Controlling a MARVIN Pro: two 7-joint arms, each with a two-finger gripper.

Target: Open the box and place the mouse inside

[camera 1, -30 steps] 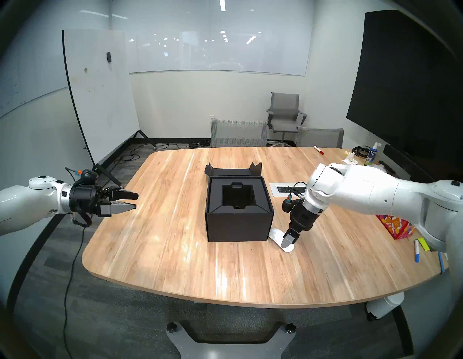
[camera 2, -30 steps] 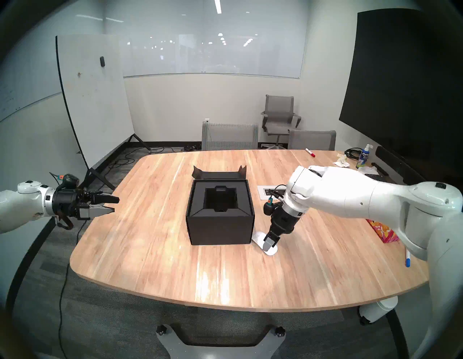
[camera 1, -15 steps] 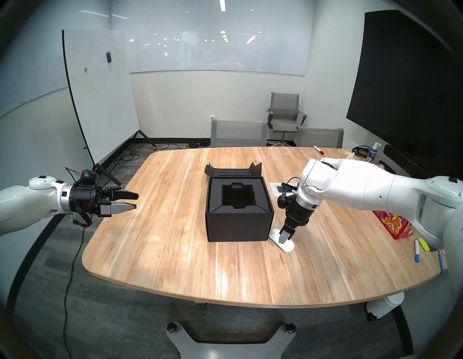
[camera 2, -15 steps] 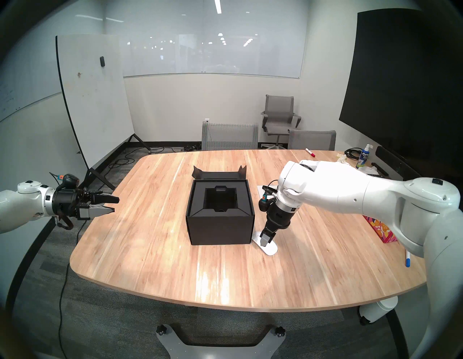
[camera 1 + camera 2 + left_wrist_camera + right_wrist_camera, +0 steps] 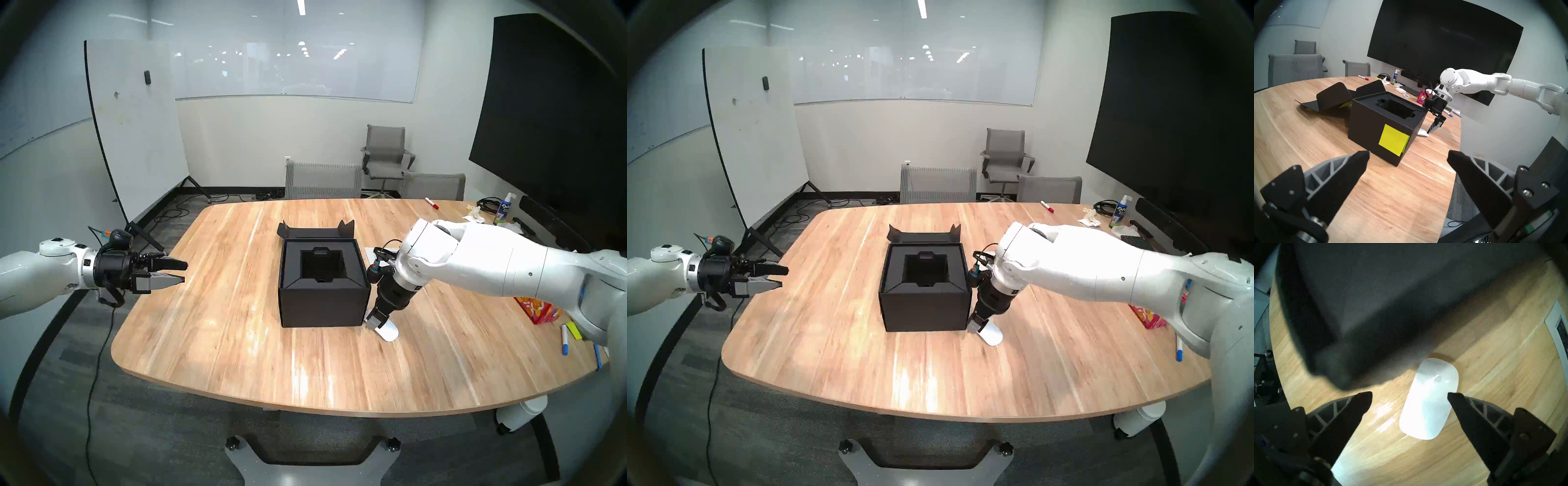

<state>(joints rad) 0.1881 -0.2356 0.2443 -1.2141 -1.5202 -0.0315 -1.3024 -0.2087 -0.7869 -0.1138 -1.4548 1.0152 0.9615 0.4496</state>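
The black box (image 5: 324, 302) stands mid-table with its lid (image 5: 315, 232) folded flat behind it and the recessed insert showing. A yellow-green sticky note (image 5: 1394, 142) is on its left wall. The white mouse (image 5: 389, 332) lies on the table against the box's front right corner. My right gripper (image 5: 375, 322) points down, open, low over the mouse's end nearest the box. In the right wrist view the mouse (image 5: 1429, 400) lies between the fingers, closer to one fingertip (image 5: 1456, 400); contact cannot be told. My left gripper (image 5: 185, 272) hovers open and empty off the table's left edge.
A red floral tissue box (image 5: 539, 310), blue markers (image 5: 564, 339) and a yellow pad lie at the right edge under my right arm. A white outlet panel (image 5: 1558, 331) is set in the table right of the box. A spray bottle (image 5: 504, 207) and a red marker (image 5: 431, 203) sit far right.
My right gripper has slid left along the mouse toward the box, from the mouse's near end to the end by the box corner. The mouse, the box and my left arm have not moved.
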